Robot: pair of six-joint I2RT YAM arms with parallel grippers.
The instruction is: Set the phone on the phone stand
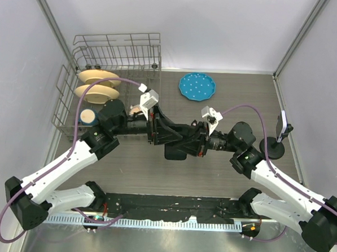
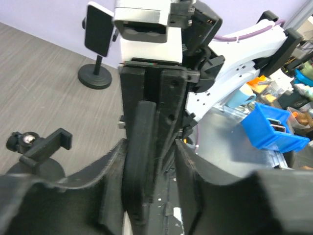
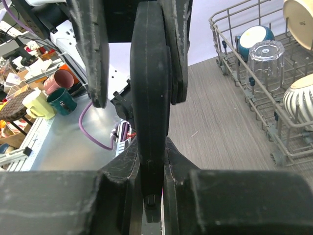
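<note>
The black phone [image 3: 150, 88] is held edge-on in the air over the middle of the table, where the two arms meet nose to nose. My right gripper [image 3: 151, 147] is shut on its lower end, both fingers pressed flat against its faces. My left gripper [image 2: 150, 147] stands open around the other end of the phone [image 2: 139, 156]. One finger lies against the phone and a clear gap separates the other finger from it. The phone stand [image 1: 275, 145], a black round base with a tilted holder [image 1: 282, 125], sits at the table's right edge; the stand [image 2: 98, 54] also shows in the left wrist view.
A wire dish rack [image 1: 111, 83] with plates, a glass and a cup fills the back left corner. A blue plate [image 1: 196, 85] lies at the back centre. A small black clamp on a round base [image 2: 41, 147] sits on the table close to my left gripper.
</note>
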